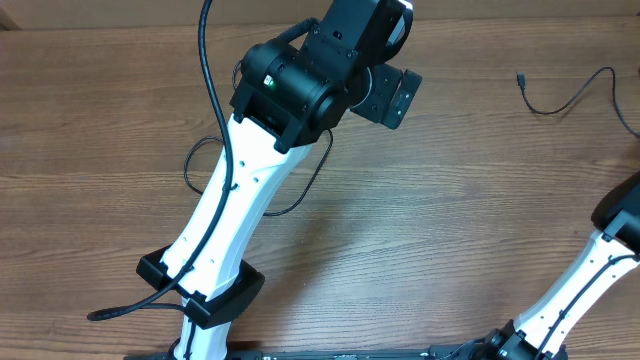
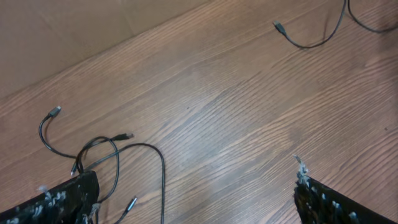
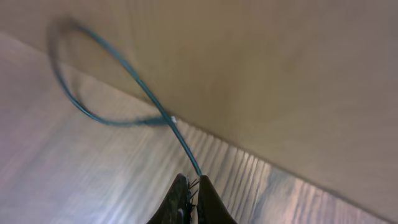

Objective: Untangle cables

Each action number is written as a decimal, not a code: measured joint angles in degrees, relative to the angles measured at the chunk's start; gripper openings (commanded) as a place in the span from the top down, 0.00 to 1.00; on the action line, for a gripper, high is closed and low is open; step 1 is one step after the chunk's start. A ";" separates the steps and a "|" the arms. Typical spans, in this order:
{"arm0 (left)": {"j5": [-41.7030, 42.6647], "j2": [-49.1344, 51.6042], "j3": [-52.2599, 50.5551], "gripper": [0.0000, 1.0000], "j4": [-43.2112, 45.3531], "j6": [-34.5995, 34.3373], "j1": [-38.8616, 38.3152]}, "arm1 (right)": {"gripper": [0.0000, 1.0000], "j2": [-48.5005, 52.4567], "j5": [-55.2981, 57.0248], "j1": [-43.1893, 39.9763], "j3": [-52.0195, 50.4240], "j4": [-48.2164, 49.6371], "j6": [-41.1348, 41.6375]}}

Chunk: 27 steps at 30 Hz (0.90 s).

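The right end effector (image 3: 194, 184) is closed tight on one thin cable (image 3: 142, 87), which goes up from its fingertips and makes a loop over the worktop (image 3: 74, 180); this view is blurred. The left end effector (image 2: 196, 186) hangs with its jaws fully apart and holds nothing. The tangled cables (image 2: 115, 155) lie on the wood just beside one of its fingers, and a single strand (image 2: 311, 43) lies well apart from them.

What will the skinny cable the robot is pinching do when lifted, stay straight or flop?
Probably flop: the cable pinched in the right gripper curls into a loose loop. It looks thin, so it is likely light. Pulling one strand of the tangle might drag the others along.
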 measured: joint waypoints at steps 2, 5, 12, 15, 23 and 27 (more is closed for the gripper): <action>0.00 0.00 0.00 0.00 -0.07 0.00 0.00 | 0.96 2.47 0.24 -0.11 0.00 -0.22 -0.04; 0.00 0.00 0.00 0.00 -0.15 0.00 0.00 | 0.96 6.27 0.68 -0.20 0.00 -1.09 0.00; 0.00 0.00 0.00 0.00 0.09 0.90 0.00 | 0.96 7.96 1.53 -1.66 0.31 -1.57 0.87; 0.00 0.00 0.00 0.00 0.11 1.11 0.00 | 0.96 7.96 -1.09 -2.47 0.66 -2.03 2.23; 0.00 0.00 0.00 0.00 0.09 1.27 0.00 | 0.96 7.85 -7.02 -0.66 1.44 -3.34 6.95; 0.02 0.00 0.00 0.00 -0.13 1.27 0.00 | 0.96 7.85 -8.09 4.87 1.75 -4.09 7.56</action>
